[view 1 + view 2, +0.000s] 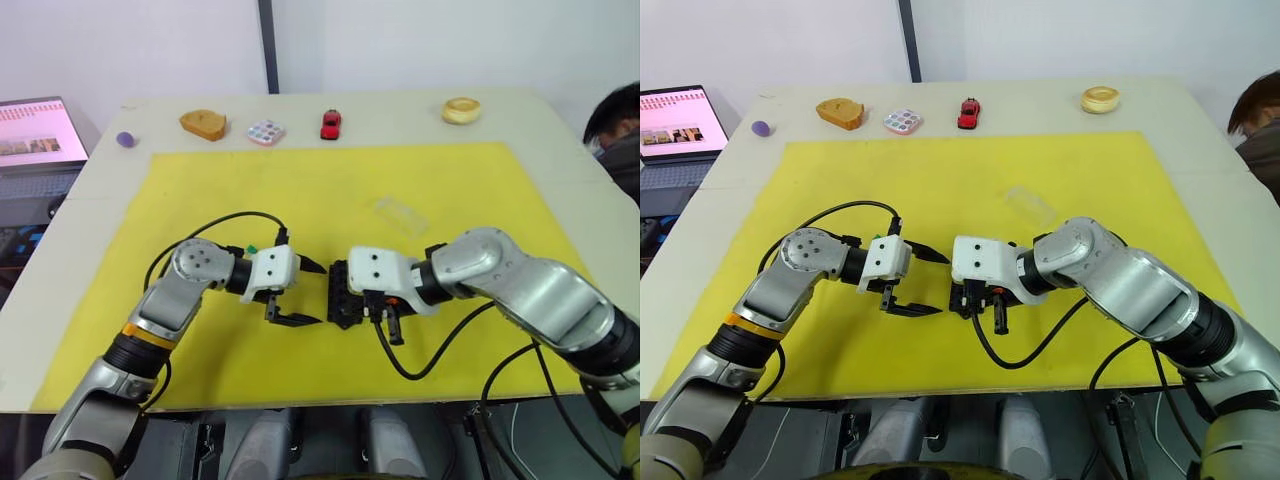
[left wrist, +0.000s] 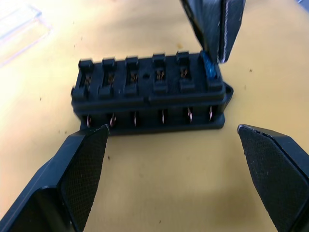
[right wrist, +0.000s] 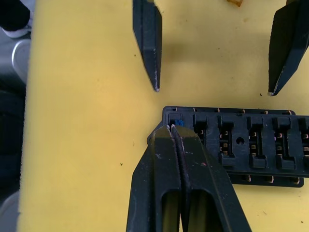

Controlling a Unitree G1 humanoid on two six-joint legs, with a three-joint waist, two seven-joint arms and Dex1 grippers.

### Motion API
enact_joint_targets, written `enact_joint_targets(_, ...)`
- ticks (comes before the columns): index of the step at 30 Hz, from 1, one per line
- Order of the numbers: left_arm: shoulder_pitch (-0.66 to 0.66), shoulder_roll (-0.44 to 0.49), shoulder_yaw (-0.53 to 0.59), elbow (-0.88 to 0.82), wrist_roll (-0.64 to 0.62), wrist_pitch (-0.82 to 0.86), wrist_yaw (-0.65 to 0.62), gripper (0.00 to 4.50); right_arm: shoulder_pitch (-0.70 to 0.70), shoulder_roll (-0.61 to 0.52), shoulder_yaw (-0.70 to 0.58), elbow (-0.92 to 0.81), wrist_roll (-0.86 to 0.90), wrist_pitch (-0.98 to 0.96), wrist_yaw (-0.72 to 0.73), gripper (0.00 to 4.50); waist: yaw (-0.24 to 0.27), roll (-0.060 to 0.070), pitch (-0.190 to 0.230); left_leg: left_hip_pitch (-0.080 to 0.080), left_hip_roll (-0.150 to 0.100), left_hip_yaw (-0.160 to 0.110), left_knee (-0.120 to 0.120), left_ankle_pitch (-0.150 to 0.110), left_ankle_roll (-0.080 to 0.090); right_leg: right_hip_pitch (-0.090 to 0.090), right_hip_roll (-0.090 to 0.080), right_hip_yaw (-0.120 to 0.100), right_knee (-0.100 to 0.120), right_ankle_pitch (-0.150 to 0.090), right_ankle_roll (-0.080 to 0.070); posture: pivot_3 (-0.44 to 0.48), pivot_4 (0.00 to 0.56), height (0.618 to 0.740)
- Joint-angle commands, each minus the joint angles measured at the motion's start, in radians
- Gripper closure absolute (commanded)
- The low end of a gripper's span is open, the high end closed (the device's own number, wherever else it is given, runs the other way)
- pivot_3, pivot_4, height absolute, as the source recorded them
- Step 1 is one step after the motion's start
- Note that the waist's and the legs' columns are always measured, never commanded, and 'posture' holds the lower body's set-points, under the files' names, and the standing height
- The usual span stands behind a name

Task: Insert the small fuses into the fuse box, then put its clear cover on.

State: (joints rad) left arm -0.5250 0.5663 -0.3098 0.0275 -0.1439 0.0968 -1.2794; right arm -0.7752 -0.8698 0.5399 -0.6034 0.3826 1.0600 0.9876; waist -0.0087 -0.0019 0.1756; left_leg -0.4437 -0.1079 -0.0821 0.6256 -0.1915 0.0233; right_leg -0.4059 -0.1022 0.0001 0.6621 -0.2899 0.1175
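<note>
Blue fuse half-hidden, right fingers pressing on it

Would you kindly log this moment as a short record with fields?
fuse box: black block lying on the yellow mat
blue fuse: at an end slot of the box, under the right tool
right tool: shut, tips pressing on the blue fuse
left tool: open, beside the box, not touching it
clear cover: off the box, lying apart on the mat
</note>
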Motion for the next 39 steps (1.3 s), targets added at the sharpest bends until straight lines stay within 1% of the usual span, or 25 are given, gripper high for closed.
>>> enact_joint_targets(1, -0.02, -0.004, -0.004, -0.013, 0.004, -0.02, 0.0, 0.0, 0.014, -0.022, 0.02, 0.007, -0.029, -0.004, 0.008, 4.46, 0.0, 0.0, 0.0, 0.0, 0.0, 0.0, 0.0, 0.0, 0.0, 0.0, 0.0, 0.0, 0.0, 0.0, 0.0, 0.0, 0.15, 0.74)
enact_joint_targets(7, -0.016, -0.004, 0.012, -0.018, -0.01, -0.01, 0.005, 0.0, 0.001, -0.034, -0.005, -0.002, -0.026, -0.021, 0.029, 4.46, 0.001, 0.0, 0.0, 0.0, 0.0, 0.0, 0.001, 0.0, 0.0, 0.0, 0.0, 0.0, 0.0, 0.0, 0.0, 0.0, 0.15, 0.74)
enact_joint_targets(10, -0.022, 0.001, 0.042, -0.032, -0.043, 0.015, 0.007, 0.0, -0.026, -0.026, -0.085, -0.002, 0.008, -0.029, 0.043, 4.46, 0.001, 0.0, 0.0, 0.0, 0.0, -0.001, 0.001, 0.0, 0.0, 0.0, 0.0, 0.0, 0.0, 0.0, 0.0, 0.0, 0.15, 0.74)
enact_joint_targets(12, -0.028, 0.007, 0.075, -0.074, -0.09, 0.03, -0.001, 0.0, -0.043, 0.006, -0.165, 0.013, 0.041, -0.04, 0.037, 4.46, 0.0, 0.0, 0.0, -0.001, 0.0, -0.001, 0.001, 0.0, 0.0, 0.0, 0.0, 0.0, 0.0, 0.0, 0.0, 0.0, 0.15, 0.74)
enact_joint_targets(13, -0.031, 0.022, 0.102, -0.122, -0.128, 0.078, 0.001, 0.0, -0.049, 0.007, -0.212, 0.01, 0.057, -0.066, 0.046, 4.46, 0.0, 0.0, 0.0, -0.001, 0.0, -0.001, 0.001, 0.0, 0.0, 0.0, 0.0, 0.0, 0.0, 0.0, 0.0, 0.0, 0.15, 0.74)
enact_joint_targets(16, -0.031, 0.086, 0.19, -0.248, -0.248, 0.259, 0.016, 0.0, -0.033, -0.029, -0.312, 0.006, 0.087, -0.139, 0.09, 4.46, -0.001, 0.0, 0.0, -0.002, 0.0, -0.001, 0.001, 0.0, 0.0, -0.001, 0.0, 0.0, 0.0, 0.0, 0.0, 0.0, 0.15, 0.74)
enact_joint_targets(19, 0.001, 0.188, 0.277, -0.325, -0.338, 0.397, 0.017, 0.0, 0.008, -0.089, -0.378, 0.026, 0.096, -0.193, 0.136, 4.46, -0.002, 0.0, 0.0, -0.001, 0.0, -0.001, 0.0, 0.0, 0.0, 0.0, 0.0, 0.0, 0.0, 0.0, 0.0, 0.0, 0.15, 0.74)
enact_joint_targets(20, 0.028, 0.255, 0.327, -0.328, -0.355, 0.443, 0.007, 0.0, 0.032, -0.126, -0.417, 0.063, 0.09, -0.216, 0.156, 4.46, -0.003, 0.0, 0.0, 0.0, 0.0, -0.001, 0.0, 0.0, 0.0, 0.0, 0.0, 0.0, 0.0, 0.0, 0.0, 0.0, 0.15, 0.74)
enact_joint_targets(22, 0.072, 0.351, 0.416, -0.315, -0.385, 0.502, -0.002, 0.0, 0.078, -0.193, -0.482, 0.132, 0.08, -0.259, 0.192, 4.46, -0.004, 0.0, 0.0, 0.0, 0.0, -0.001, 0.0, 0.0, 0.0, 0.0, 0.0, 0.0, 0.0, 0.0, 0.0, 0.0, 0.15, 0.74)
enact_joint_targets(24, 0.116, 0.426, 0.506, -0.273, -0.415, 0.543, -0.01, 0.0, 0.146, -0.283, -0.529, 0.2, 0.043, -0.326, 0.233, 4.46, -0.001, 0.0, 0.001, 0.0, 0.0, 0.0, 0.0, 0.0, 0.0, 0.0, 0.0, 0.0, 0.0, 0.0, 0.0, 0.0, 0.15, 0.74)
enact_joint_targets(26, 0.172, 0.486, 0.583, -0.223, -0.415, 0.546, -0.026, 0.0, 0.209, -0.345, -0.581, 0.254, 0.031, -0.37, 0.263, 3.91, 0.002, 0.0, 0.001, 0.0, 0.0, 0.0, 0.0, 0.0, 0.0, -0.001, 0.0, 0.0, 0.0, 0.0, 0.0, 0.0, 0.15, 0.74)
enact_joint_targets(28, 0.223, 0.533, 0.647, -0.159, -0.411, 0.541, -0.044, 0.0, 0.259, -0.388, -0.631, 0.303, 0.03, -0.404, 0.29, 3.17, -0.001, 0.001, 0.001, 0.001, 0.0, 0.0, 0.0, -0.001, 0.001, -0.001, 0.0, 0.0, -0.001, 0.0, 0.0, 0.0, 0.15, 0.74)
enact_joint_targets(30, 0.263, 0.566, 0.692, -0.06, -0.395, 0.52, -0.059, 0.0, 0.288, -0.409, -0.666, 0.366, 0.008, -0.458, 0.292, 2.07, -0.002, 0.001, 0.001, 0.001, 0.001, 0.0, -0.001, -0.001, 0.001, -0.001, 0.0, 0.0, -0.001, 0.0, -0.001, 0.0, 0.15, 0.74)
enact_joint_targets(33, 0.319, 0.596, 0.702, 0.067, -0.353, 0.452, -0.093, 0.0, 0.309, -0.427, -0.691, 0.455, -0.015, -0.499, 0.297, 0.5, -0.004, 0.002, 0.001, 0.001, 0.001, 0.001, -0.003, -0.001, 0.0, -0.003, 0.0, 0.001, -0.002, -0.001, -0.001, 0.0, 0.15, 0.74)
enact_joint_targets(34, 0.334, 0.6, 0.698, 0.099, -0.343, 0.433, -0.101, 0.0, 0.323, -0.436, -0.696, 0.489, -0.03, -0.521, 0.3, 0.06, -0.004, 0.002, 0.002, 0.001, 0.001, 0.002, -0.004, -0.001, 0.0, -0.003, -0.001, 0.001, -0.002, -0.001, -0.001, 0.0, 0.15, 0.74)
enact_joint_targets(37, 0.362, 0.603, 0.68, 0.164, -0.316, 0.38, -0.117, 0.0, 0.356, -0.446, -0.704, 0.56, -0.054, -0.566, 0.309, 0.06, -0.002, 0.002, 0.002, 0.001, 0.001, 0.002, -0.005, -0.002, -0.001, -0.004, -0.001, 0.001, -0.004, -0.001, -0.001, 0.0, 0.15, 0.74)
enact_joint_targets(39, 0.344, 0.599, 0.668, 0.178, -0.318, 0.38, -0.119, 0.0, 0.34, -0.437, -0.692, 0.586, -0.055, -0.572, 0.307, 0.06, -0.002, 0.003, 0.002, 0.001, 0.001, 0.002, -0.005, -0.002, -0.002, -0.004, -0.001, 0.001, -0.004, -0.001, -0.001, 0.0, 0.15, 0.74)
